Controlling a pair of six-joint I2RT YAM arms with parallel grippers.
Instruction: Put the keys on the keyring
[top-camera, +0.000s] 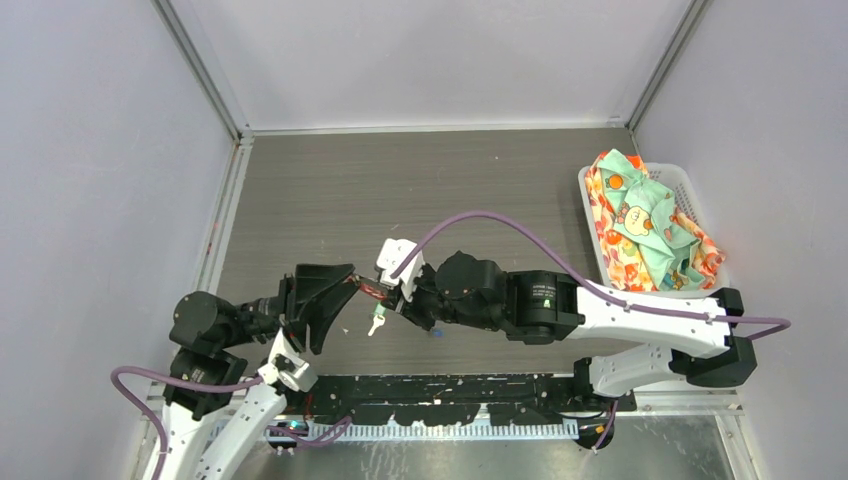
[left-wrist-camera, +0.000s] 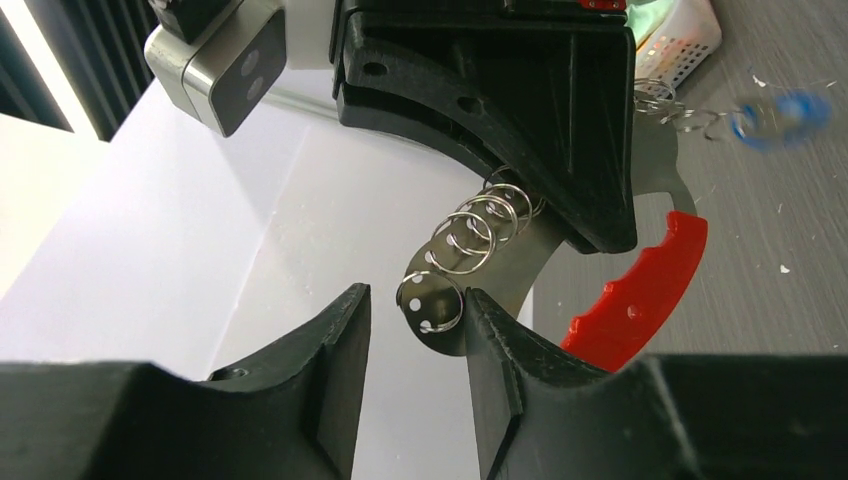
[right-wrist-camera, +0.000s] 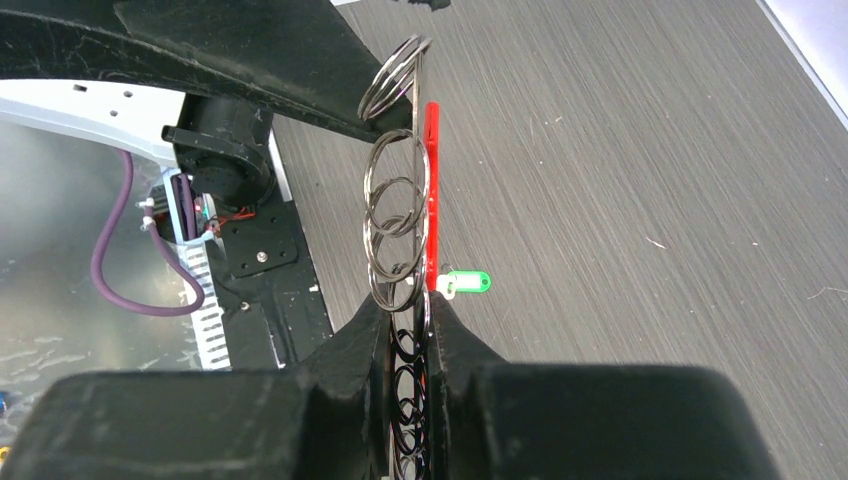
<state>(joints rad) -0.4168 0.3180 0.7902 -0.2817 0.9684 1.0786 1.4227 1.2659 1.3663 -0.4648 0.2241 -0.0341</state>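
Observation:
The keyring (top-camera: 368, 290) hangs in the air between my two grippers. It is a silver ring chain (right-wrist-camera: 393, 225) with a flat metal tab (left-wrist-camera: 440, 310) and a red ridged grip (left-wrist-camera: 640, 290). My right gripper (right-wrist-camera: 408, 310) is shut on the chain and the red grip (right-wrist-camera: 431, 180). My left gripper (left-wrist-camera: 418, 330) is open around the tab's end, and only its right finger (left-wrist-camera: 510, 350) touches the tab. A green-headed key (right-wrist-camera: 465, 282) lies on the table below the keyring (top-camera: 377, 322). A blue-headed key (top-camera: 437, 330) hangs from the keyring under the right arm and shows blurred in the left wrist view (left-wrist-camera: 780, 115).
A white basket (top-camera: 592, 215) full of patterned cloth stands at the right edge of the table. Grey walls close in the table at the back and on both sides. A black rail (top-camera: 450, 405) runs along the near edge.

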